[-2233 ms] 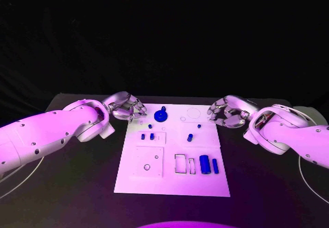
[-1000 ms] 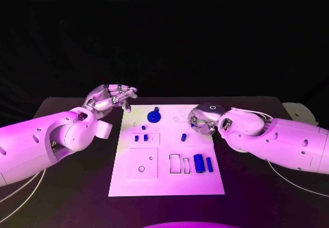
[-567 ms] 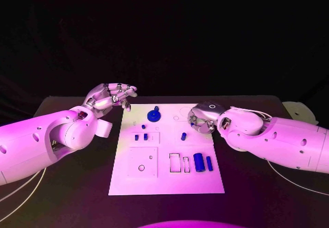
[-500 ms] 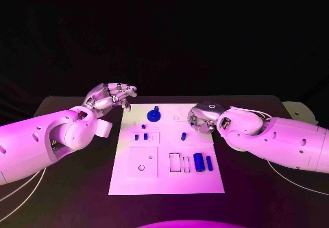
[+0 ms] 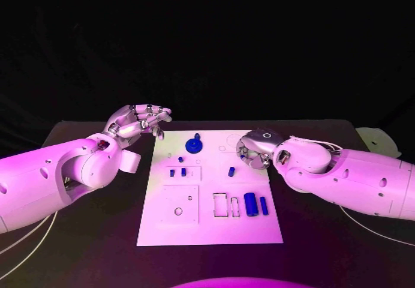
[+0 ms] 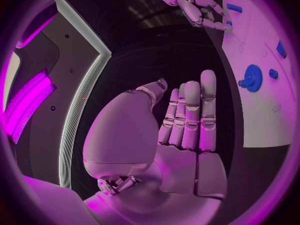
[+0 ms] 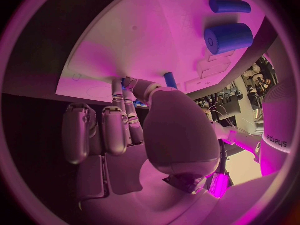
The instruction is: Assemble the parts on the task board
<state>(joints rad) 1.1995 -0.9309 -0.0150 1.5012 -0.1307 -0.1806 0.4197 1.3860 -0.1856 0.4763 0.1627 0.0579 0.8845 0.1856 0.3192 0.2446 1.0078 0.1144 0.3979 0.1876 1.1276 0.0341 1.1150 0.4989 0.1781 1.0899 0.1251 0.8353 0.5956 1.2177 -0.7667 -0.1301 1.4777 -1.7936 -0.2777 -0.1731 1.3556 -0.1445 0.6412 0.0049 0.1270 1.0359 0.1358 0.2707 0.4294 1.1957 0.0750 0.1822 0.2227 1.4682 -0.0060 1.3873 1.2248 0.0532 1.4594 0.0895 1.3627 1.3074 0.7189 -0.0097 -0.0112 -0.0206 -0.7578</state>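
Observation:
The white task board (image 5: pixel 207 225) lies mid-table with blue parts on it: a gear (image 5: pixel 194 144) at the far end, small pegs (image 5: pixel 177 172) at the left, and a thick cylinder (image 5: pixel 250 204) beside a thin one (image 5: pixel 264 206) at the near right. My right hand (image 5: pixel 256 150) hangs low over the board's far right. Its thumb and a fingertip meet around a small blue peg (image 7: pixel 128 79), and another peg (image 7: pixel 170 80) stands just beside it. My left hand (image 5: pixel 138 123) is raised beyond the board's far left corner, fingers straight and holding nothing (image 6: pixel 187 120).
A white round object (image 5: pixel 373 141) sits at the table's right edge. Bare black table (image 5: pixel 78 240) runs along both sides of the board. The left wrist view shows the gear (image 6: pixel 252 78) and my right hand (image 6: pixel 200 7) across the board.
The right hand has come in from the board's right edge and settled over the small peg. The left hand has lifted and turned. In the last half second both hands barely move.

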